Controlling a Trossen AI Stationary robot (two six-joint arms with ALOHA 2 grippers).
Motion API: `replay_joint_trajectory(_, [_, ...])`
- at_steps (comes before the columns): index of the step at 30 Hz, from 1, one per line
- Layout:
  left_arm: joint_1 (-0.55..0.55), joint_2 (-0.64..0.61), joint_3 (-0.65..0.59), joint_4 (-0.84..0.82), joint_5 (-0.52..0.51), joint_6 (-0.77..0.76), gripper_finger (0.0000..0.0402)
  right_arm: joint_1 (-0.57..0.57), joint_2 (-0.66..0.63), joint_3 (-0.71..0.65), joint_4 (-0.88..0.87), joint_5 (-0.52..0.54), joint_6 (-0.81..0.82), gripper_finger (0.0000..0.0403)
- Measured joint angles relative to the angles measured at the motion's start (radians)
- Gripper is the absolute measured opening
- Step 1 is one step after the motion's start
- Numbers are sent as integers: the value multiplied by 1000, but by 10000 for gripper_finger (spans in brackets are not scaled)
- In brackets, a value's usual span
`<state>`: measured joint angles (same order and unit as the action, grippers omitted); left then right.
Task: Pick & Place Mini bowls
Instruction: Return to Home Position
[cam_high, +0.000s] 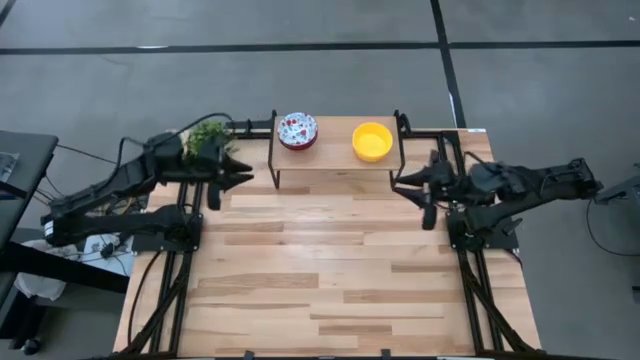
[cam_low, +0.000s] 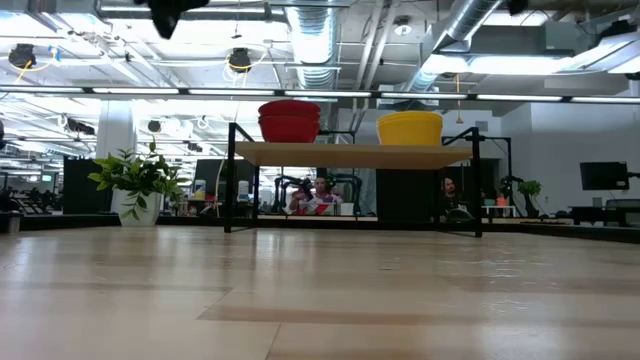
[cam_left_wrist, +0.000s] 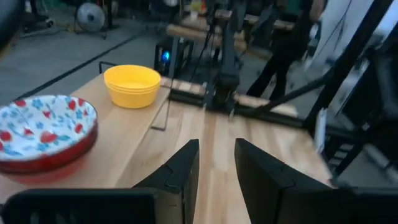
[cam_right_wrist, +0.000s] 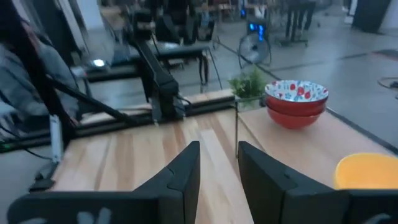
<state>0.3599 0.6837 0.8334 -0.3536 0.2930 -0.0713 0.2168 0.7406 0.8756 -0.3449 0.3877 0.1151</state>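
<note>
stacked printed bowls (cam_high: 297, 129) and yellow bowls (cam_high: 372, 141) on the shelf (cam_high: 335, 162), ahead of and between both arms' fingers: likely light, rigid, glossy and chippable, best pinched at the rim, while left fingers (cam_left_wrist: 183, 171) and right fingers (cam_right_wrist: 267, 177) hang narrowly parted, empty, above the tabletop (cam_high: 330, 280).

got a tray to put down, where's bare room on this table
Bare: the table from the shelf to the near edge, between the two arm bases. Also a small gap on the shelf between the printed bowls and yellow bowls. Crowded: the shelf's ends, with the left hand and plant at one, the right hand at the other.
</note>
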Motion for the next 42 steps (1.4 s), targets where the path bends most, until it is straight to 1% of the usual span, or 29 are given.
replay_joint_trajectory(3, [-18,-111,-124,83,0,-59,102,12,-122,-127,83,-4,8,98])
replay_joint_trajectory(7, [-51,-236,-256,160,-2,-77,102,20,-276,-274,144,6,31,98])
replay_joint_trajectory(10, [-67,-309,-331,204,-26,-95,102,12,-388,-354,129,14,65,98])
replay_joint_trajectory(13, [-80,-364,-381,221,-31,-119,102,0,-483,-395,83,42,64,98])
replay_joint_trajectory(16, [-94,-397,-419,252,-39,-137,102,-7,-548,-423,45,28,94,98])
replay_joint_trajectory(18, [-104,-410,-445,275,-88,-175,102,-7,-574,-425,28,22,143,98])
replay_joint_trajectory(20, [-116,-414,-470,298,-168,-219,102,-7,-584,-425,2,22,192,98])
replay_joint_trajectory(21, [-124,-414,-485,314,-208,-229,102,-7,-587,-425,-16,21,213,98])
replay_joint_trajectory(23, [-150,-414,-518,356,-250,-228,102,-7,-592,-426,-42,20,225,98])
replay_joint_trajectory(26, [-198,-413,-553,402,-257,-220,102,-8,-592,-426,-77,4,202,98])
replay_joint_trajectory(30, [-287,-431,-591,409,-249,-226,102,-8,-592,-426,-113,-81,191,98])
replay_joint_trajectory(31, [-311,-440,-602,407,-260,-226,102,-7,-592,-426,-123,-93,191,98])
replay_joint_trajectory(36, [-421,-526,-651,414,-403,-221,102,-7,-598,-426,-147,-102,170,98])
replay_joint_trajectory(38, [-449,-569,-671,418,-446,-217,102,-7,-615,-436,-116,-107,143,98])
replay_joint_trajectory(42, [-486,-644,-711,417,-459,-217,102,-7,-693,-523,-29,-156,100,98])
